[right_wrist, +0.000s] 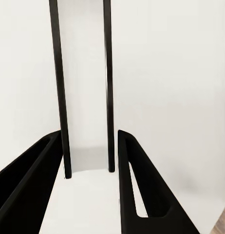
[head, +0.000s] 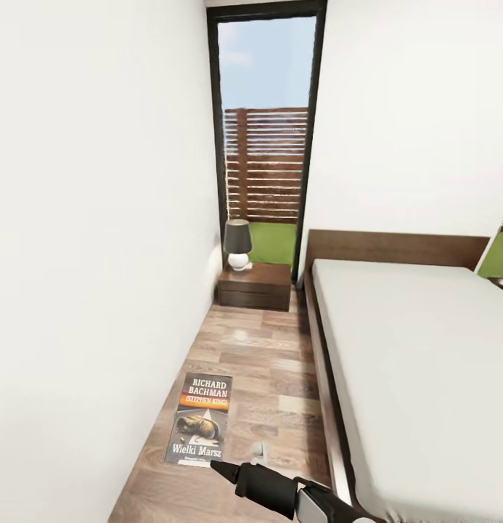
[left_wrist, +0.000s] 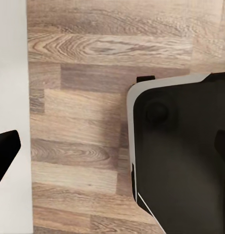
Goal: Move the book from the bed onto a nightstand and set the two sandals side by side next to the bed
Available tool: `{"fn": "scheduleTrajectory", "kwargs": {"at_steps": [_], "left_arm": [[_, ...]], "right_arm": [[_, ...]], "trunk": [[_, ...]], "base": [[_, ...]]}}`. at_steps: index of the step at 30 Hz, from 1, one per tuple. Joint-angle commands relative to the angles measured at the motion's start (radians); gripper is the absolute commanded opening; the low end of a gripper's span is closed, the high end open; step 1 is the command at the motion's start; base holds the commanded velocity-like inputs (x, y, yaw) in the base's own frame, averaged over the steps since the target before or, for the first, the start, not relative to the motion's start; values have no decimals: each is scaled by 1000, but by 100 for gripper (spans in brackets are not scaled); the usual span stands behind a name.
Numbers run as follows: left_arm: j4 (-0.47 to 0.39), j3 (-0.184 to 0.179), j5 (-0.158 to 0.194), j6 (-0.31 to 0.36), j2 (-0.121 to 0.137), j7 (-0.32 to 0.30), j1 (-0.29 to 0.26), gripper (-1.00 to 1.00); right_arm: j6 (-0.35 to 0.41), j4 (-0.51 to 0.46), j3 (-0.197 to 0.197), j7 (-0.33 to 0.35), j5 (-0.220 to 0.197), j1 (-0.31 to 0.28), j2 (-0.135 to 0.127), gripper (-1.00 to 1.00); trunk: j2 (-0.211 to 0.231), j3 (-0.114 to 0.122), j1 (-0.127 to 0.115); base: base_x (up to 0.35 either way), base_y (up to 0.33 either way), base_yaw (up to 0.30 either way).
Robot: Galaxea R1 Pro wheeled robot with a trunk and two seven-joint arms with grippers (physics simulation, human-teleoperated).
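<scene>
1. The right gripper (right_wrist: 88, 134) is seen in the right wrist view with its two black fingers (right_wrist: 141, 185) spread apart and the book held between them. Beyond them a white wall (right_wrist: 180, 73) is faced.
2. The left gripper (left_wrist: 112, 146) is pointed down at the wood-plank floor (left_wrist: 93, 58). One black fingertip (left_wrist: 4, 151) is seen at the picture's edge and a dark form at the opposite edge, so the fingers are read as spread, with nothing gripped. A black, grey-edged part of the robot's body (left_wrist: 180, 161) is seen beneath it.
3. In the head view a pointed black fingertip (head: 221, 468) on a black-and-white arm (head: 309, 501) is shown low in the picture; it belongs to the right arm.
4. The book (head: 200, 420) is held above the floor, cover in view, at that fingertip. "Richard Bachman" and "Wielki Marsz" can be read on it.
5. The bed (head: 425, 363) is placed to the fingertip's right, its grey mattress bare.
6. The nightstand (head: 255, 287) is seen well ahead of the fingertip, past the book, beside the headboard and below the window. A table lamp (head: 237, 245) with a dark shade is stood on it.
</scene>
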Motion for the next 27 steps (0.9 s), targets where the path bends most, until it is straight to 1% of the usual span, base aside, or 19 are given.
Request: {"fn": "scheduleTrajectory", "kwargs": {"at_steps": [1,14,23,27], "left_arm": [[0,-9,8,-2,0,4,0,100],[0,-9,7,-2,0,4,0,100],[0,-9,7,-2,1,4,0,100],[0,-9,7,-2,2,4,0,100]], "right_arm": [[7,1,3,2,-12,-1,0,-100],[8,1,3,2,-12,-2,0,-100],[7,1,3,2,-12,-1,0,-100],[7,1,3,2,-12,-1,0,-100]], "trunk": [[-2,-3,1],[-2,-8,1],[-2,-11,1],[-2,-13,1]], "base": [[171,45,-265],[165,28,-265],[214,114,-261],[184,180,-187]]}}
